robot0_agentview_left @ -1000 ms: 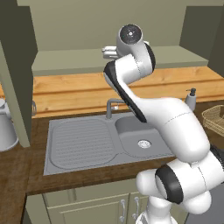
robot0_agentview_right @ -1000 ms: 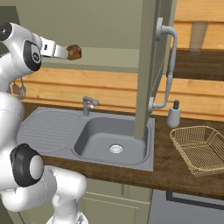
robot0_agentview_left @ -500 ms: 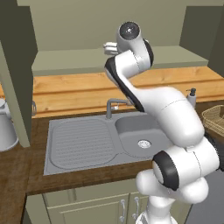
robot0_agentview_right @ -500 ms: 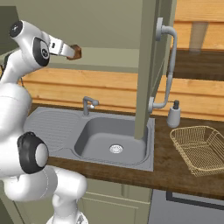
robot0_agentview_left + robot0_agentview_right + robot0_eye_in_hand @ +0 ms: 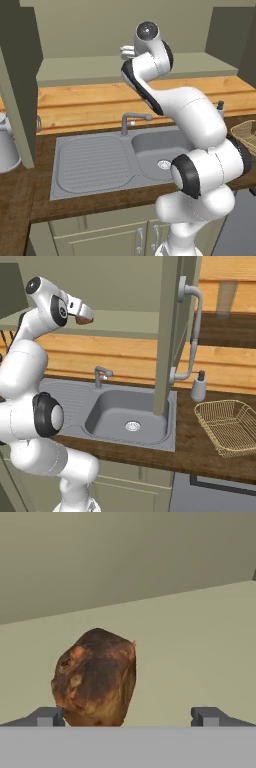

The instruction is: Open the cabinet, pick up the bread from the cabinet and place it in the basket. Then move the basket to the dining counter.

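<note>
While the cabinet (image 5: 170, 316) stands open above the sink (image 5: 127, 416), we see the pincer (image 5: 127, 716) reaching in over its pale green shelf (image 5: 200, 642), jaws spread wide and holding nothing. In the hand view the bread (image 5: 95, 677), a dark-brown lump, sits on the shelf just ahead of the fingertips (image 5: 47, 716), nearer the one on the left of that view than the other, and we cannot tell whether it touches that one. From the right base view we make out the bread (image 5: 84, 320) at the tip of the pincer (image 5: 82, 313), high above the draining board. The basket (image 5: 227, 426) rests on the dark wood bench (image 5: 200, 451) to the right of the sink, well apart from the arm, with a soap dispenser (image 5: 198, 387) just behind it. In the left base view a grey tap (image 5: 132, 122) stands behind the sink (image 5: 115, 160), and the basket (image 5: 245, 132) shows at the right edge.
</note>
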Tool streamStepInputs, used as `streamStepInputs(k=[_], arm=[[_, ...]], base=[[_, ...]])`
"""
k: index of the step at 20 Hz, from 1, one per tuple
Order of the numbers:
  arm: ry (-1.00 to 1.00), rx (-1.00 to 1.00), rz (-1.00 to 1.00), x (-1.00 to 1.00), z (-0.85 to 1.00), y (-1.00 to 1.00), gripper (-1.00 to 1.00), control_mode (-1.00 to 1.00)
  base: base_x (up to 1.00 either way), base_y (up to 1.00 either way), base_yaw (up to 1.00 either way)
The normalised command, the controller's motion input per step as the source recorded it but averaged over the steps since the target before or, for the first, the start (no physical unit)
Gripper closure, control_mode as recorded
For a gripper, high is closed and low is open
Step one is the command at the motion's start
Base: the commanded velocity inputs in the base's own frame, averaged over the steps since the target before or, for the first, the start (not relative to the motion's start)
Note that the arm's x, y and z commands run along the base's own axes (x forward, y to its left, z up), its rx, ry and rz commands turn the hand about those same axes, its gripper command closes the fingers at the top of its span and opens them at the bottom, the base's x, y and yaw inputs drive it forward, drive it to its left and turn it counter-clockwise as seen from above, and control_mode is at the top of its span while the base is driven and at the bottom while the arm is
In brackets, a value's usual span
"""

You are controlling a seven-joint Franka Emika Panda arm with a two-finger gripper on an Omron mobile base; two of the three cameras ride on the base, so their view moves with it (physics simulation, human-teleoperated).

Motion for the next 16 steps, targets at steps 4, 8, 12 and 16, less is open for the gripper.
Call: streamStepInputs(k=[4, 8, 12, 16], arm=[[0.0, 0.0, -0.02, 0.11, 0.0, 0.18, -1.0, -1.0], [0.0, 0.0, -0.04, 0.01, -0.08, 0.15, -1.0, -1.0], [0.0, 0.0, -0.05, 0.18, -0.23, 0.0, -1.0, -1.0], [0.0, 0.0, -0.04, 0.27, -0.25, -0.01, -1.0, -1.0]], base=[[0.0, 0.0, 0.0], [0.0, 0.0, 0.0], [0.0, 0.0, 0.0], [0.0, 0.0, 0.0]])
